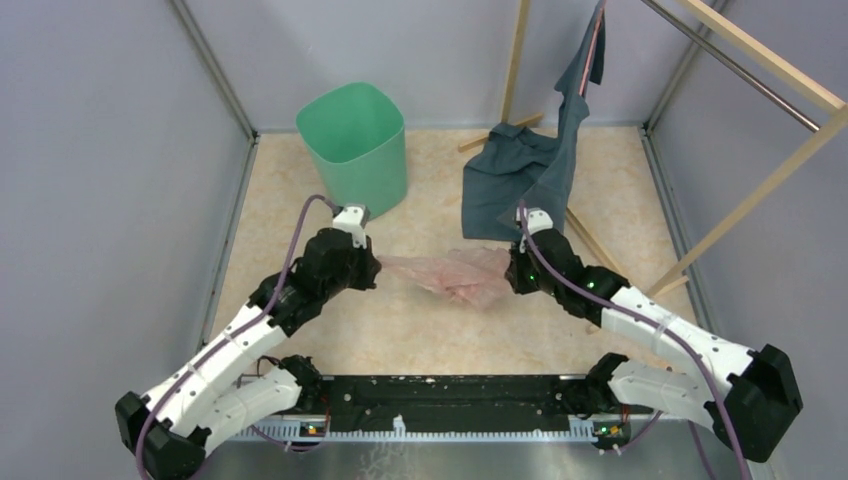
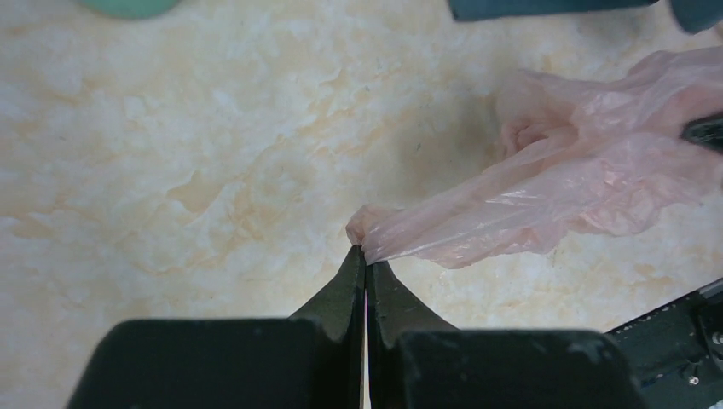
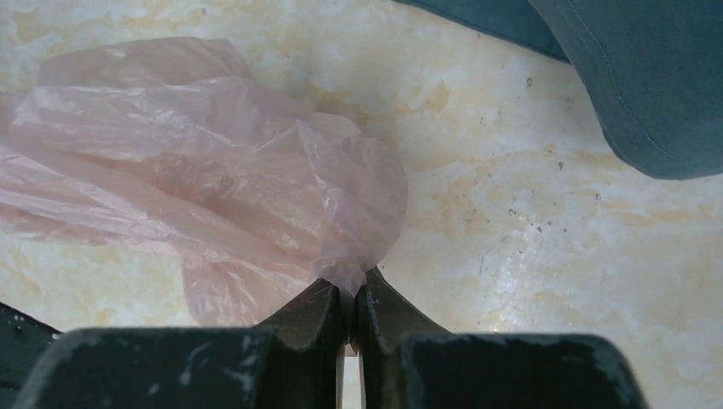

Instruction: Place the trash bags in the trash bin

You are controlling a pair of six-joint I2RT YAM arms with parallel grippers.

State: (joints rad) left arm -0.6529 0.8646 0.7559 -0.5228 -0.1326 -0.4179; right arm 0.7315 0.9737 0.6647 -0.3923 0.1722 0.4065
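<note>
The pale-pink trash bag (image 1: 455, 274) hangs stretched between my two grippers over the middle of the table. My left gripper (image 1: 376, 268) is shut on its left end, seen in the left wrist view (image 2: 366, 254) with the bag (image 2: 546, 196) trailing to the right. My right gripper (image 1: 512, 270) is shut on its right end, seen in the right wrist view (image 3: 351, 291) with the bag (image 3: 196, 179) spreading to the left. The mint-green trash bin (image 1: 355, 145) stands upright and open at the back left, apart from both grippers.
A dark blue-grey cloth garment (image 1: 515, 180) hangs from a wooden rack (image 1: 760, 190) at the back right and pools on the table just behind my right gripper; it shows in the right wrist view (image 3: 648, 77). Grey walls enclose the table.
</note>
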